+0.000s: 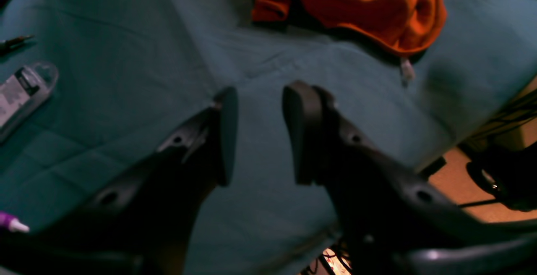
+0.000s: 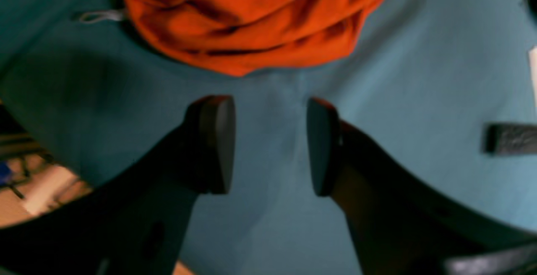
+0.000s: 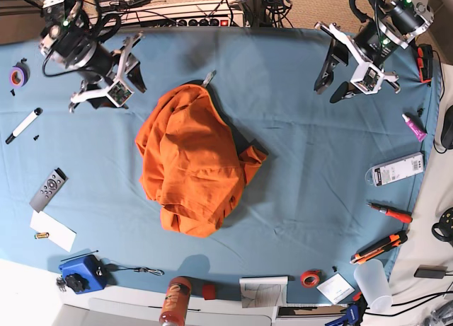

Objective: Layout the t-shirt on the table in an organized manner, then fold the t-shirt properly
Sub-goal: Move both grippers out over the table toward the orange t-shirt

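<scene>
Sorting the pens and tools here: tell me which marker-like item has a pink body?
The small pink tube at the table's edge near the left gripper; the other marker is black-and-white.

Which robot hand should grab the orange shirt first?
Probably the right hand: it hangs open close beside the crumpled t-shirt. The left hand, also open, sits farther off across bare table.

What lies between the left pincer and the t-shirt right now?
Only bare table cloth separates the left pincer from the t-shirt, shown in the left wrist view.
</scene>
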Motion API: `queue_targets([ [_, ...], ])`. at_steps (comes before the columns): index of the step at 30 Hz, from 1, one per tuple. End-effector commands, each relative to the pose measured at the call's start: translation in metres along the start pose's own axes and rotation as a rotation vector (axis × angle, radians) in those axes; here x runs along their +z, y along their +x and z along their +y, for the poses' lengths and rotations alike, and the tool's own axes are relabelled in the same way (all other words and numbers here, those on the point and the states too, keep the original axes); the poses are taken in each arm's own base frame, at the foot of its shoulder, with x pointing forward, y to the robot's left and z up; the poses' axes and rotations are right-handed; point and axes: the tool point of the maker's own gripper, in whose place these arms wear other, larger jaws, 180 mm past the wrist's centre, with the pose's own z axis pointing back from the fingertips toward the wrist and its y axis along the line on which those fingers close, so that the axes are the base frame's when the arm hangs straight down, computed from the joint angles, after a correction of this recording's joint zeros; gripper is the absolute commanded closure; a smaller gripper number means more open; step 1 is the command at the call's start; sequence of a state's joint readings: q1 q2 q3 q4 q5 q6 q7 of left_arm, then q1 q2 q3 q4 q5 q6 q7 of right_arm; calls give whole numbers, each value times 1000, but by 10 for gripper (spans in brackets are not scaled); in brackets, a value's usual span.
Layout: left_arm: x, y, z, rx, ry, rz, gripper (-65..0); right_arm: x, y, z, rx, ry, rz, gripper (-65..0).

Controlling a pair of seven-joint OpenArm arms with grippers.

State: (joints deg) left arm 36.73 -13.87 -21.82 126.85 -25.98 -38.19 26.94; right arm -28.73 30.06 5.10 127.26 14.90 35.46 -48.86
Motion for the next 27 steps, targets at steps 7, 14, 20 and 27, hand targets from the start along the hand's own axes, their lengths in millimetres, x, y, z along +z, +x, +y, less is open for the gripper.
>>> queue_targets([
  [7,2,11,-3,-4,-11,-45,-227,-9,20,24,264,110,-32,-276],
  [14,2,11,-3,-4,-11,-45,-227,-25,36,36,386,120,-53,-276],
  [20,2,11,-3,-4,-11,-45,-226,-46,32,35,413,122,-19,-276],
  [27,2,11,-3,-2,-9,-45,-226,-71,20,40,439,175,31,-276],
])
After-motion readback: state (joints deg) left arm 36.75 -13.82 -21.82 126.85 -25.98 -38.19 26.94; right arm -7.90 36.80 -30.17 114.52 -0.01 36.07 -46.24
